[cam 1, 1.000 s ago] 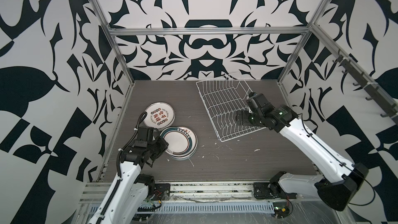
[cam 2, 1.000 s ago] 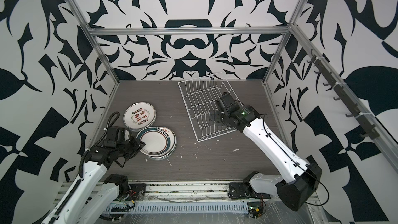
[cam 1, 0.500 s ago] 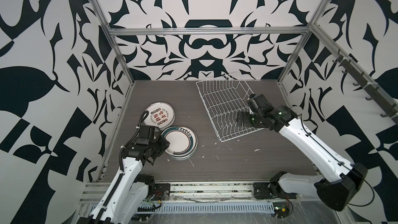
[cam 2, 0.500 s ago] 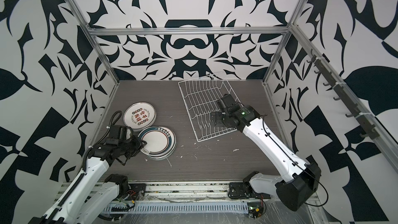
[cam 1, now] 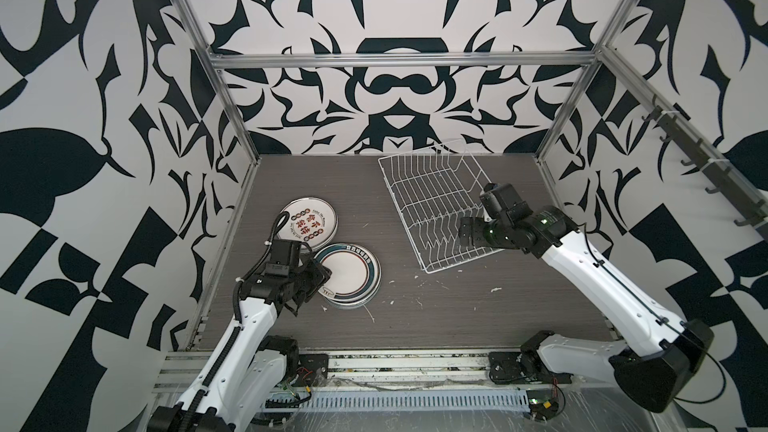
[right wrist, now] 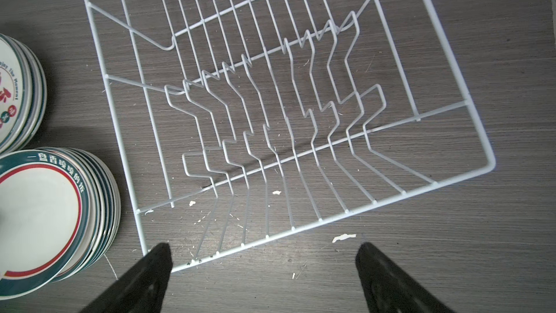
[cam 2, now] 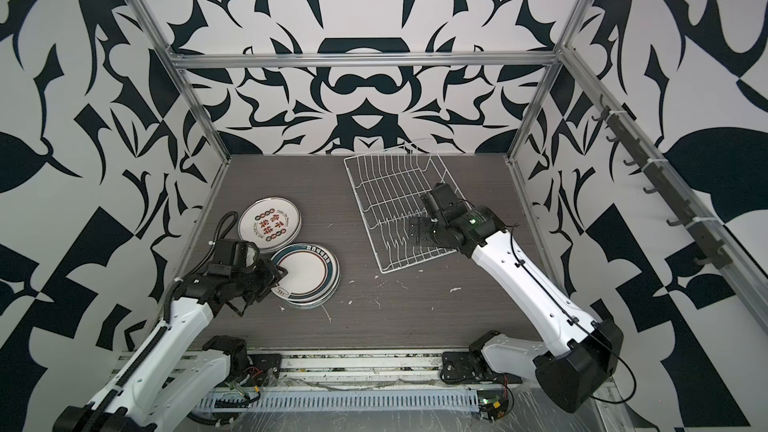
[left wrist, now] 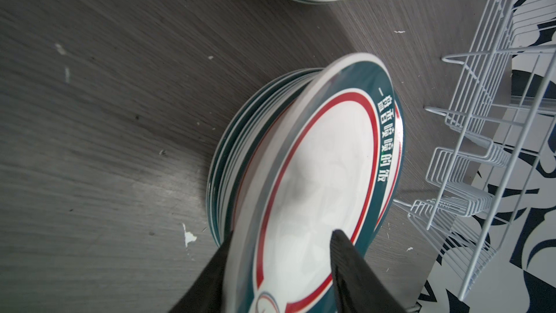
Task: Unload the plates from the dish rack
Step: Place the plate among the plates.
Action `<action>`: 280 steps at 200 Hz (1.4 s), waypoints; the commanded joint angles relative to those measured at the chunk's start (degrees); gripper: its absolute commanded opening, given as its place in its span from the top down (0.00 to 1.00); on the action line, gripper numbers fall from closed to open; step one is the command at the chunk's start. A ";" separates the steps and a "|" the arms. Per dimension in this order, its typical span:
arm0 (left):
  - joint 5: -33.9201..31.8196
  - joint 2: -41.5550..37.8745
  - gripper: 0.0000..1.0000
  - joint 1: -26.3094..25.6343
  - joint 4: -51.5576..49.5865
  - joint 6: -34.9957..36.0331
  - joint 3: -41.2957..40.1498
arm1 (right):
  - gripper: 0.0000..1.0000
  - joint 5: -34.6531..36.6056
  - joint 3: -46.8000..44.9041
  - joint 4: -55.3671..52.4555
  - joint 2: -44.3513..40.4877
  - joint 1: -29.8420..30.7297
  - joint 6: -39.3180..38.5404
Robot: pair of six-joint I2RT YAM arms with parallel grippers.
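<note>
Left gripper [left wrist: 282, 236]: jaws apart, straddling the near rim of the top plate [left wrist: 325, 161], with one finger [left wrist: 216, 266] under the rim and the other over the plate's face. I cannot tell whether the lower finger bears on the rim. The plate has no long axis. Its plane is tilted, with the gripper-side edge lifted and the far edge down on the green-rimmed stack [cam 1: 351, 284]. The plate lies straight ahead of the jaws, so a clean withdrawal would run back along the approach line, away from the stack. A second stack, with red-brown characters [cam 1: 307, 220], sits just behind it, touching or nearly so. Right gripper [right wrist: 264, 248]: jaws spread wide with nothing between them, hovering over the near edge of the dish rack [cam 1: 432, 205]. No plate shows in any slot of the rack. Judgement: the unloading looks nearly finished, with this release the last step. The left arm is at the stacks and the right arm is well apart from them. The table [cam 1: 457, 317] is dark wood-grain, flat, and scattered with white flecks [right wrist: 344, 237]. There is open room between the stacks and the rack. The patterned walls [cam 1: 374, 97] are close on three sides.
</note>
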 commanded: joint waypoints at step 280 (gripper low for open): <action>-33.18 -0.94 0.01 -0.33 2.17 8.28 10.35 | 0.00 31.66 -8.82 17.41 -3.53 -1.19 -5.74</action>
